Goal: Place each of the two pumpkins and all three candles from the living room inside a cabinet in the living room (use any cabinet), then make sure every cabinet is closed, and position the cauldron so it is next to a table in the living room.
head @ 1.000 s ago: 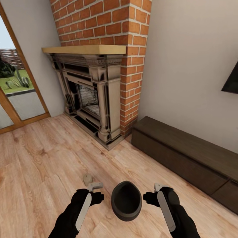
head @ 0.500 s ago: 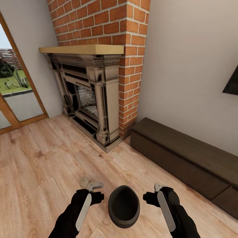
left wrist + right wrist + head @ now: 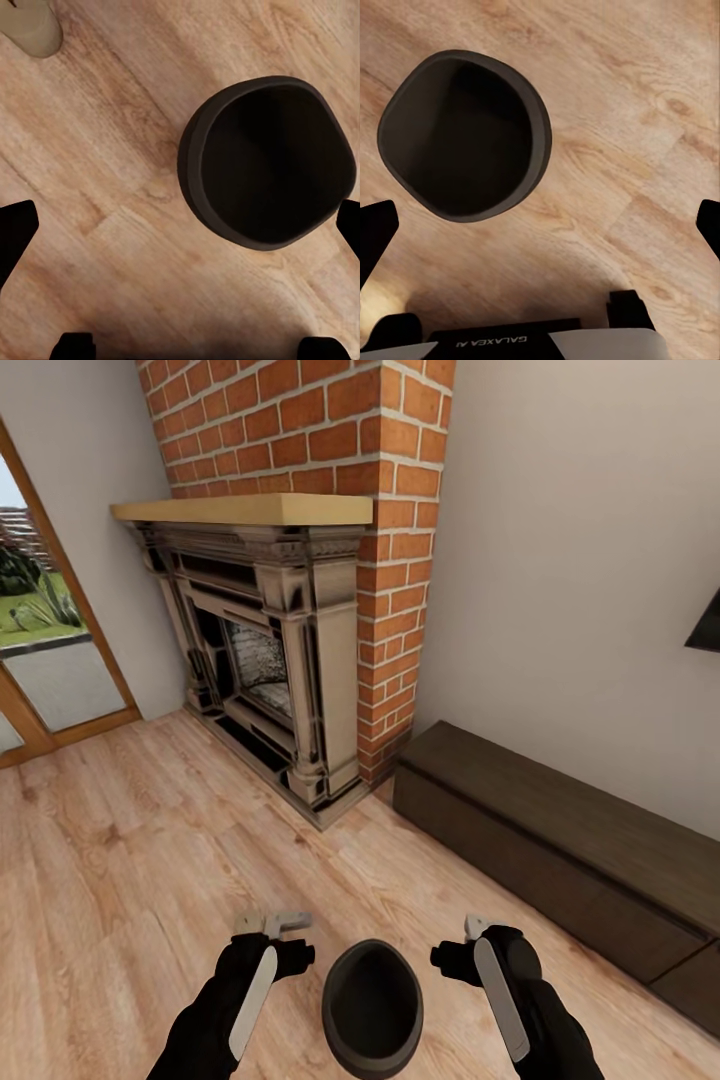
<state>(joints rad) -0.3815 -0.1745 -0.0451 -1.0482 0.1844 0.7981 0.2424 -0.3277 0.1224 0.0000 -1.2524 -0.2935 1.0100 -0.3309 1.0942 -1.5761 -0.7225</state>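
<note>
Cauldron [image 3: 372,1008], dark and empty, is seen upright on the wood floor [image 3: 120,860] between the left gripper [image 3: 283,925] and right gripper [image 3: 470,930], touched by neither. A beige candle [image 3: 31,28] is caught nearby in the left wrist view. The closed cabinet [image 3: 560,850] lies far right beside a brick fireplace [image 3: 290,650]. Both claws are spread wide, empty.

Both forearms are matte black and bulky, each carrying a long pale grey panel along its upper side. The left gripper [image 3: 284,926] and right gripper [image 3: 474,930] end in black fingers. White "GALAXEA AI" lettering marks the right wrist housing [image 3: 521,341].
</note>
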